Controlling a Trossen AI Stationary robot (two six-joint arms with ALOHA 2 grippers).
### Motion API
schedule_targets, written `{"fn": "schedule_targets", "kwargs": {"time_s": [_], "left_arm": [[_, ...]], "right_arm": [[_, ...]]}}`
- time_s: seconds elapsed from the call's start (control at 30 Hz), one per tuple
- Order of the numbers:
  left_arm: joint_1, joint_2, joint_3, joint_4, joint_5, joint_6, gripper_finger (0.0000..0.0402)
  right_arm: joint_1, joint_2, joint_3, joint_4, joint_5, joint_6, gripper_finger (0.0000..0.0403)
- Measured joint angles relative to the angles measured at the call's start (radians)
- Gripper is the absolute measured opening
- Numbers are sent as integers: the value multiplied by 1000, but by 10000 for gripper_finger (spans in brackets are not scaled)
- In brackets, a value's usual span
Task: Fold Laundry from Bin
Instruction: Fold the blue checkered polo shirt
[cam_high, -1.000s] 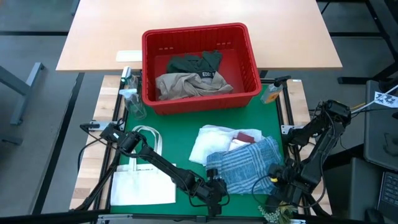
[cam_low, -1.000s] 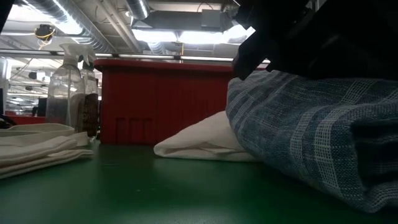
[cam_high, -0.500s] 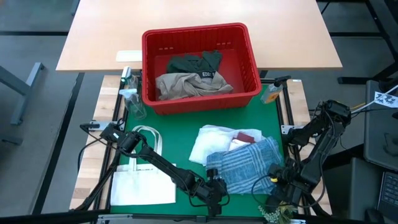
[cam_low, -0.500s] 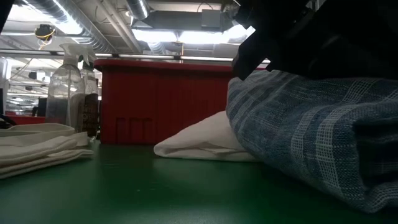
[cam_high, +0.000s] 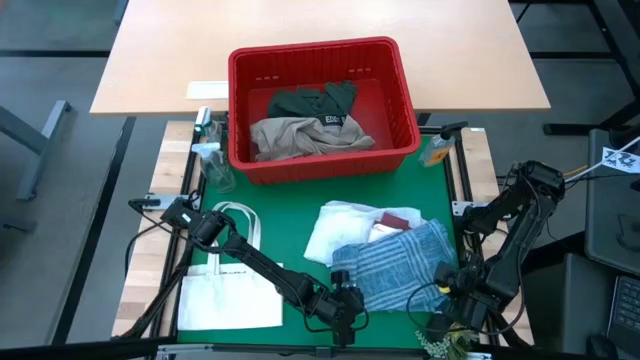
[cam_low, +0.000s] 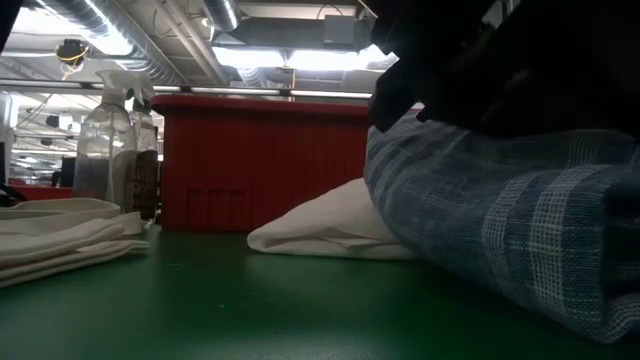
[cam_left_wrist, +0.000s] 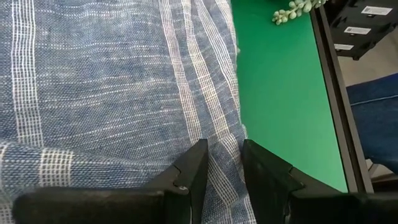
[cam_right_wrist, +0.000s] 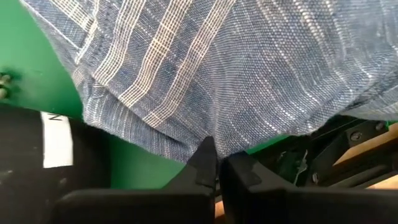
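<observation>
A blue-and-white striped cloth (cam_high: 395, 265) lies bunched on the green mat, partly over a white cloth (cam_high: 335, 230) and a maroon piece (cam_high: 398, 218). My left gripper (cam_high: 342, 305) is at the striped cloth's near left corner, shut on it. My right gripper (cam_high: 452, 292) is at its near right corner, fingers together at the cloth's edge. The red bin (cam_high: 320, 55) stands at the far side with a tan garment (cam_high: 300, 135) and a dark green one (cam_high: 315, 100) inside. My left gripper (cam_left_wrist: 224, 165) pinches a strip of the striped cloth (cam_left_wrist: 222, 146) between its two fingers at the near left corner, slanting down from the near left. The cloth lies slack on the mat. My right gripper (cam_right_wrist: 216, 163) pinches the cloth's near right edge (cam_right_wrist: 208, 134) at its fingertips, pointing down. One layer or several, I cannot tell. The cloth spreads away from the fingers, resting on the mat.
A flat white tote bag (cam_high: 225, 290) lies on the mat's near left. Spray bottles (cam_high: 210, 150) stand left of the bin, an orange bottle (cam_high: 436, 150) to its right. A small green sprig (cam_high: 440, 342) lies at the near right edge. Bare mat (cam_low: 200, 300) shows near the middle.
In the low view the dark gripper above the striped cloth has tipped down a little onto the cloth's top. The deep dark crease at the cloth's near right end is still there. My left gripper and the cloth under it have shifted a little.
</observation>
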Motion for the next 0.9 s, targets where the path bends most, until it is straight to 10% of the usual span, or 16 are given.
{"fn": "schedule_targets", "kwargs": {"time_s": [0.9], "left_arm": [[16,-24,284,-219,41,-112,96]], "right_arm": [[-2,1,-2,-13,-60,-2,25]]}}
